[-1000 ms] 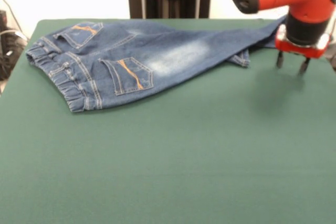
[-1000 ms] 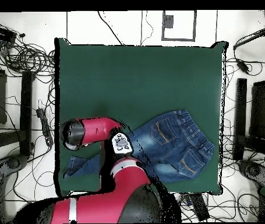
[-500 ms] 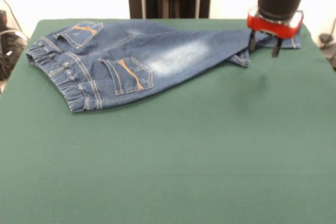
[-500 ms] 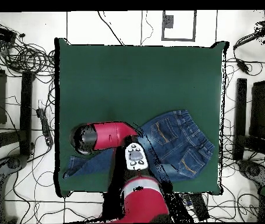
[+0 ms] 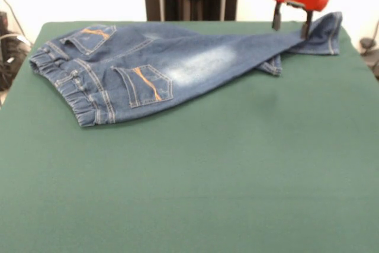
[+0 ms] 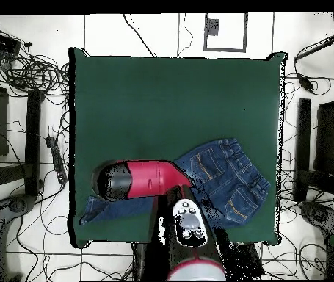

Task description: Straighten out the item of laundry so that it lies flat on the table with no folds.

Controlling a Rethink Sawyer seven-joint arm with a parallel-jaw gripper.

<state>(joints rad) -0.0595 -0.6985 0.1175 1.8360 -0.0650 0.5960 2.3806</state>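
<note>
The item of laundry (image 5: 177, 63) is a small pair of blue jeans lying on the far half of the green table (image 5: 189, 176). Its gathered waistband is at the left and both back pockets face up. One leg stretches right to a hem (image 5: 328, 34) near the far right corner. A second hem (image 5: 272, 67) pokes out from under it, folded beneath. My gripper (image 5: 291, 26) hangs open high above the bare table, on the near side of that long leg, holding nothing. From overhead, the jeans (image 6: 224, 180) show beside the red arm (image 6: 144, 180), which hides the gripper and part of the leg.
Cables (image 6: 23, 70) and black stands (image 6: 34, 139) ring the table on the floor. The jeans' leg end (image 6: 96, 209) lies close to the table's corner and edge in the overhead view.
The gripper has risen and moved left, staying on the near side of the long leg. It stayed open. The jeans have not moved.
</note>
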